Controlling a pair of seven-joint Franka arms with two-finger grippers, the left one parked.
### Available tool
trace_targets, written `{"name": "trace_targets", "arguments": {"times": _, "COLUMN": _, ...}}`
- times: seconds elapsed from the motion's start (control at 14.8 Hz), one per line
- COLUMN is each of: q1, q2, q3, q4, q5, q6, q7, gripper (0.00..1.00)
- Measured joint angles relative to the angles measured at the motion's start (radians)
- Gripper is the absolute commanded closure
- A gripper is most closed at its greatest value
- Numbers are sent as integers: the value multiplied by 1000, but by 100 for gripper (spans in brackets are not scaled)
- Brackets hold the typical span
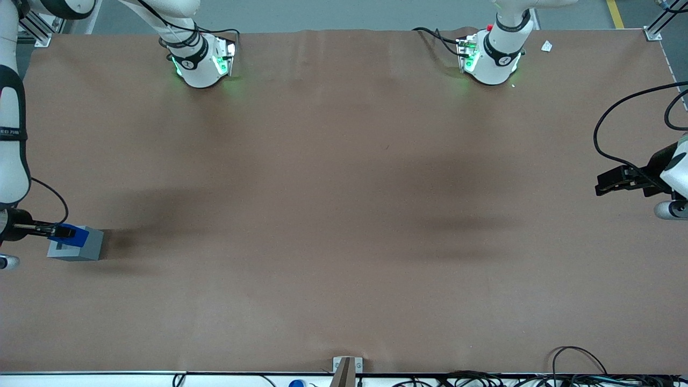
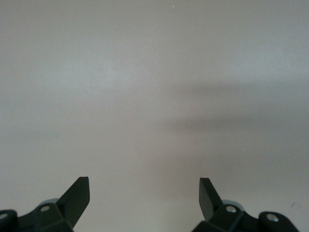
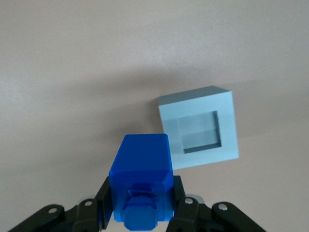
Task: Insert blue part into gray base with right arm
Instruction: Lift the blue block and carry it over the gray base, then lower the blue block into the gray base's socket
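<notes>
- We see the right arm's gripper (image 3: 141, 203) clamped on the blue part (image 3: 141, 181), a black finger (image 3: 104, 200) pressed against each side, so the piece hangs clear of the brown table (image 1: 344, 215) and can be steered.
- In the front view the gripper (image 1: 60, 232) holds the blue part (image 1: 75, 235) above the gray base (image 1: 80, 245), at the working arm's end of the table. In the right wrist view the part is not yet in line with the recess (image 3: 200, 131).
- We judge this hold is for carrying the part over the opening before lowering it; the insertion is not yet done.
- The gray base (image 3: 200, 128) sits flat on the table with its square recess facing up, empty and with a stepped floor, ready to receive the piece.
- The blue part is a small, bright-blue block, smaller than the base. A narrower stepped stub with chamfered corners faces the wrist camera.
- We judge that the block's turn about its axis must match the square recess, or it may catch on the rim.
</notes>
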Motion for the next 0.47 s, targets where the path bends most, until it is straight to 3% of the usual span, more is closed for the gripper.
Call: {"name": "trace_targets", "arguments": {"times": 0.47, "q1": -36, "q2": 46, "q3": 0, "q4": 45, "q5": -25, "q6": -8, "q7": -98, "gripper": 98}}
